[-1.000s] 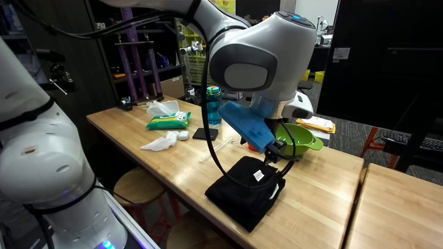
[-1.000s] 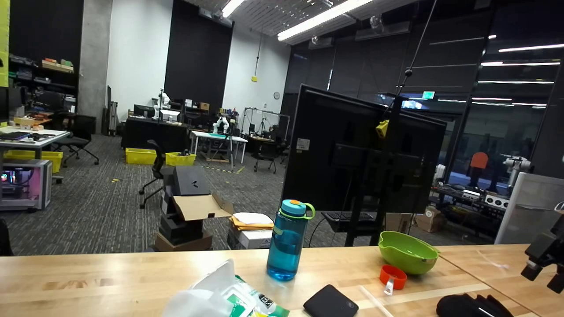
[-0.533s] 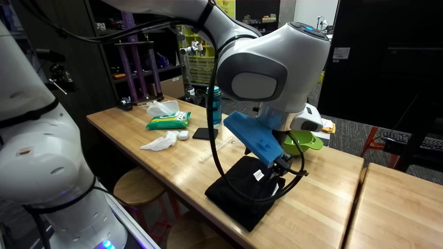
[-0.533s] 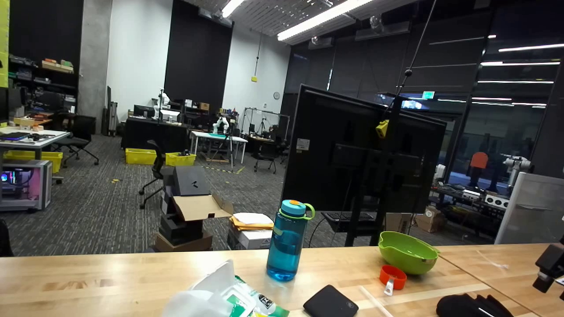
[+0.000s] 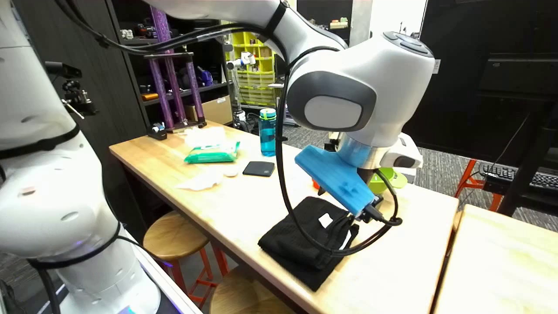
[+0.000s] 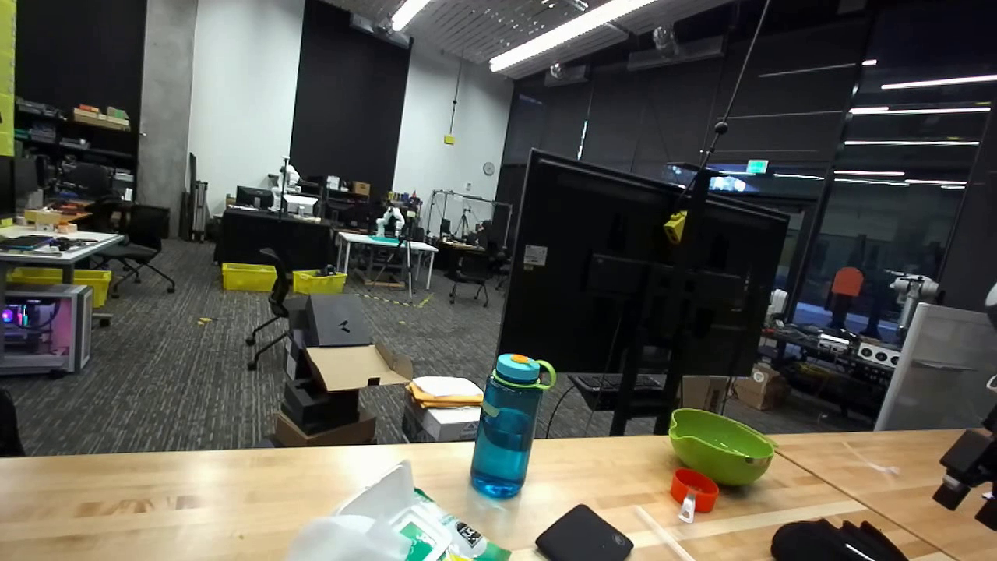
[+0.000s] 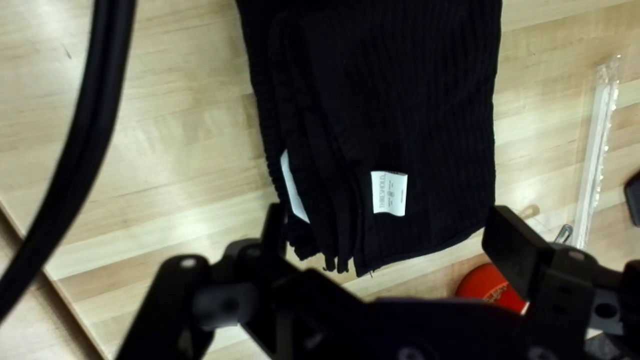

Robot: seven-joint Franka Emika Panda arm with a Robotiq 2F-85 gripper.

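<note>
My gripper (image 7: 385, 217) is open, its two black fingers spread wide with nothing between them. It hovers over the near edge of a folded stack of black ribbed cloth (image 7: 425, 125), which carries a white label (image 7: 389, 193). In an exterior view the cloth (image 5: 301, 244) lies near the table's front edge, below the blue block (image 5: 335, 179) on the wrist. A red cup (image 7: 482, 285) shows partly behind one finger. Beside it in an exterior view stands a green bowl (image 6: 720, 448). The gripper (image 6: 968, 505) is partly cut off at that view's right edge.
A blue bottle (image 6: 508, 428), a black flat case (image 5: 258, 168) and a green wipes pack (image 5: 212, 155) stand on the table. A clear thin tube (image 7: 597, 150) lies beside the cloth. Black cables (image 7: 82, 145) loop off the wrist. A second table (image 5: 501, 257) adjoins across a narrow gap.
The arm has moved right and somewhat lower in an exterior view, uncovering part of the cloth. The gripper has stayed open. Objects on the table have not moved.
</note>
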